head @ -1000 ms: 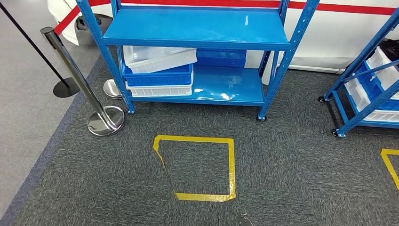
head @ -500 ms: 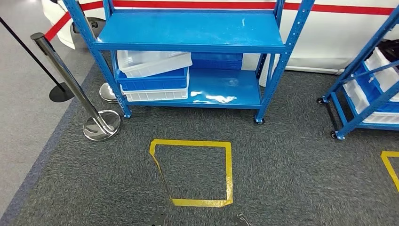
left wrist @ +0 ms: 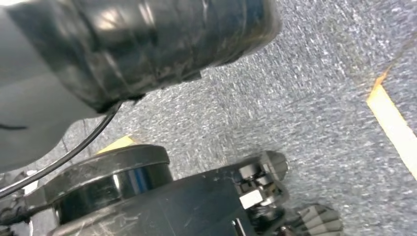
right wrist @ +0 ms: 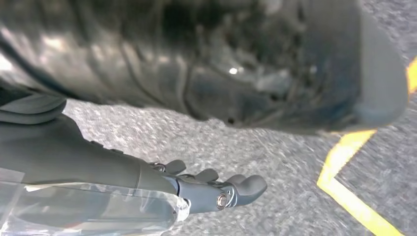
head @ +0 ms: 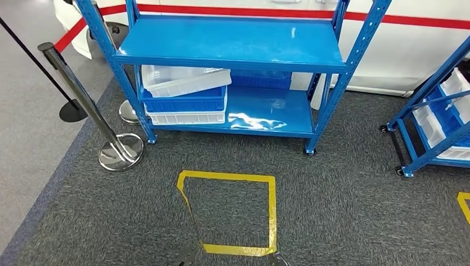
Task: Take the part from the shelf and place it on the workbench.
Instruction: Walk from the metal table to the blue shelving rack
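The blue metal shelf [head: 230, 41] stands straight ahead in the head view, its middle board bare and shiny. On its lower board [head: 266, 111] at the left sits a stack of bins: a clear bin [head: 183, 79] tilted on a blue bin [head: 185, 101] over a white one. My right hand [right wrist: 211, 189] hangs over the grey carpet with its dark fingers [right wrist: 248, 184] stretched out and apart, nothing between them; a clear plastic film [right wrist: 93, 211] lies along its wrist. My left arm's grey cover [left wrist: 29, 123] hangs over the carpet, its fingers hidden.
A yellow tape square [head: 230, 213] marks the carpet before the shelf. A chrome stanchion [head: 88, 108] with a red belt stands at the left on the carpet's edge. A second blue rack [head: 438, 116] with white bins is at the right. A white vehicle stands behind, with a red belt before it.
The whole picture has shifted: the shelf and tape square sit lower and look slightly larger, so the camera has moved toward the shelf. Nothing on the shelf has moved.
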